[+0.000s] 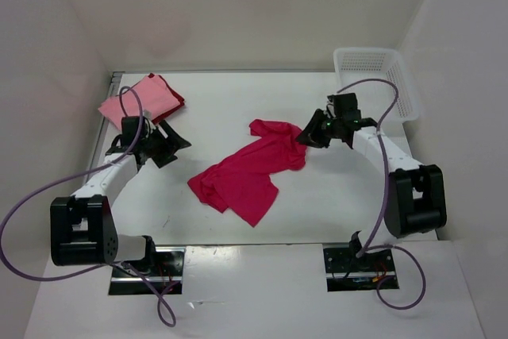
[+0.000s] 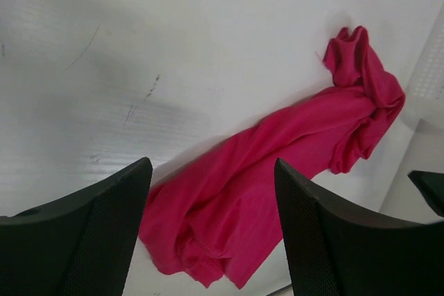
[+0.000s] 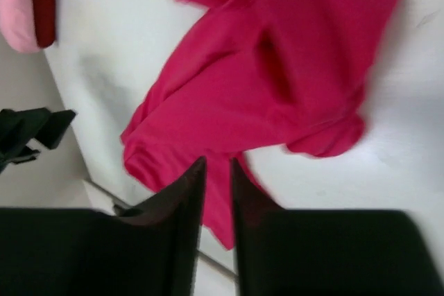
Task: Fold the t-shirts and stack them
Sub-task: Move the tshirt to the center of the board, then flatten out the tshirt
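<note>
A crimson-magenta t-shirt (image 1: 254, 172) lies crumpled and stretched out in the middle of the table, also seen in the left wrist view (image 2: 277, 164) and the right wrist view (image 3: 277, 67). At the back left a folded light pink t-shirt (image 1: 135, 101) rests on a folded dark red t-shirt (image 1: 171, 93). My left gripper (image 1: 168, 147) (image 2: 211, 164) is wide open and empty, above the table to the left of the magenta shirt. My right gripper (image 1: 309, 134) (image 3: 218, 161) hovers at that shirt's right end, its jaws a narrow gap apart, with the cloth lying below them.
A white mesh basket (image 1: 381, 77) stands at the back right corner, behind the right arm. White walls close in the table on the left, back and right. Purple cables loop from both arms.
</note>
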You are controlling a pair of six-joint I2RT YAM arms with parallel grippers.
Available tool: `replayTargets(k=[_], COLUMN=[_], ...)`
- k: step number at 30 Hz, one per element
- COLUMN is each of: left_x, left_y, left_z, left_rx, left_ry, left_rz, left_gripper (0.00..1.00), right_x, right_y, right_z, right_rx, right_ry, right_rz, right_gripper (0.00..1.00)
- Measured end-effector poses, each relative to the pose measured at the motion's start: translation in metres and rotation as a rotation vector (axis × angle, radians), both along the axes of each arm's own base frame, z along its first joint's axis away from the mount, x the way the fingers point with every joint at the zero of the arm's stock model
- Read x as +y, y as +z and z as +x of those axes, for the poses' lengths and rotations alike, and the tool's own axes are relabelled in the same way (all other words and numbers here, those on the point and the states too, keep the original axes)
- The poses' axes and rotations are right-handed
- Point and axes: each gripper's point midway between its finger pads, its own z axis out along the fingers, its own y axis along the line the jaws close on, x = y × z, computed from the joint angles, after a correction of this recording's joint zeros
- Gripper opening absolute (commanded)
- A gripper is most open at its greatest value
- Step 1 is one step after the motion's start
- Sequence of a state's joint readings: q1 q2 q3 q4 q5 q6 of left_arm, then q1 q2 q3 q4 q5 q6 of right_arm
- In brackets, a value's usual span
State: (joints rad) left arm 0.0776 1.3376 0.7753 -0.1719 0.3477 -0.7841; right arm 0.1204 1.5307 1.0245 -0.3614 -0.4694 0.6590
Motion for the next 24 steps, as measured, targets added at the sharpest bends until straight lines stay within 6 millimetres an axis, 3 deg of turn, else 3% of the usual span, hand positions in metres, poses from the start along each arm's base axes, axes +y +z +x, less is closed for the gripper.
replayTargets(k=[3, 6, 7, 10, 12, 16, 22, 24], left_x=[0.002, 0.002, 0.002, -0.005, -0.014, -0.034, -0.055, -0.057], left_y=[-0.007, -0.018, -0.024, -0.040, -0.046, -0.052, -0.074, -0.079], left_z=[-0.012, -0.028, -0.035, -0.053, -0.061, -0.072, -0.086, -0.088], left_rx=[0.016, 0.047, 0.067, 0.137, 0.167, 0.198, 0.278, 0.299], left_ry=[0.009, 0.024, 0.027, 0.021, 0.002, -0.048, -0.085, -0.079], left_rz=[0.028, 0.029, 0.027, 0.014, 0.007, -0.005, -0.012, -0.019], left_gripper=[0.78, 0.77, 0.77, 0.77, 0.77, 0.72, 0.60, 0.51], right_x=[0.041, 0.101, 0.125, 0.165, 0.176, 0.178, 0.192, 0.194], right_y=[0.009, 0.002, -0.006, -0.029, -0.049, -0.079, -0.093, -0.094], right_z=[-0.026, -0.074, -0.102, -0.149, -0.172, -0.196, -0.200, -0.199], right_rx=[-0.054, -0.059, -0.037, 0.004, 0.031, 0.079, 0.031, 0.013], right_ry=[0.132, 0.359, 0.471, 0.674, 0.770, 0.849, 0.870, 0.864], right_rz=[-0.067, -0.109, -0.142, -0.214, -0.275, -0.376, -0.479, -0.502], right_gripper=[0.13, 0.16, 0.28, 0.55, 0.60, 0.68, 0.70, 0.71])
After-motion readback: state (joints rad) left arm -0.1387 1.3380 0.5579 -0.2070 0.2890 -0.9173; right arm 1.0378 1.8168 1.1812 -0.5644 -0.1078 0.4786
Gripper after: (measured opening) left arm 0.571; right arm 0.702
